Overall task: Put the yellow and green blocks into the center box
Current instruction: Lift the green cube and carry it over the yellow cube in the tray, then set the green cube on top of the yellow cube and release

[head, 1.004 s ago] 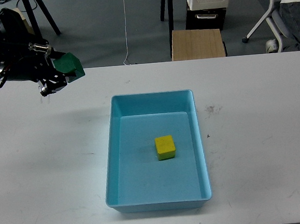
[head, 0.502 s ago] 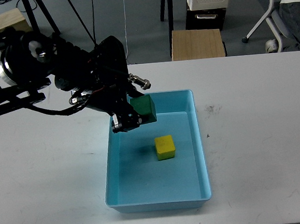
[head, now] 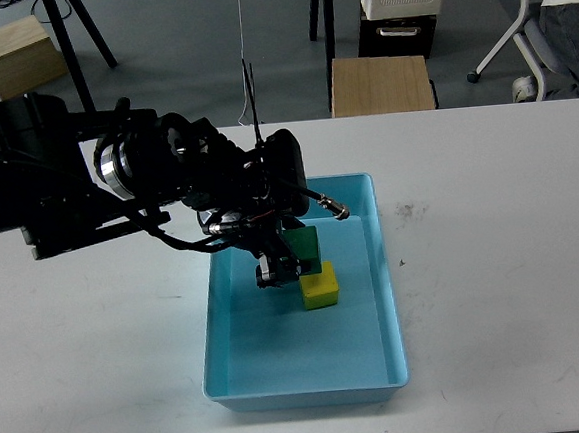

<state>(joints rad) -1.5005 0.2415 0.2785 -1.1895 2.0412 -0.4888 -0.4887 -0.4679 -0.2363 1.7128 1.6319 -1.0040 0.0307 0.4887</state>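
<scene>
A light blue box [head: 391, 299] sits in the middle of the white table. A yellow block [head: 320, 288] lies on the box floor. My left arm reaches in from the left over the box. My left gripper [head: 291, 259] is shut on a dark green block [head: 303, 247], holding it in the air over the box, higher than the yellow block. My right gripper is not in view.
The white table [head: 504, 260] extends on both sides of the box. Beyond its far edge stand a wooden stool [head: 380, 84], a cabinet [head: 401, 12], an office chair [head: 535, 17] and a cardboard box [head: 14, 53].
My left arm swung right from the table's far-left area, carrying the green block over the box's back-left corner, and is lowering it toward the yellow block.
</scene>
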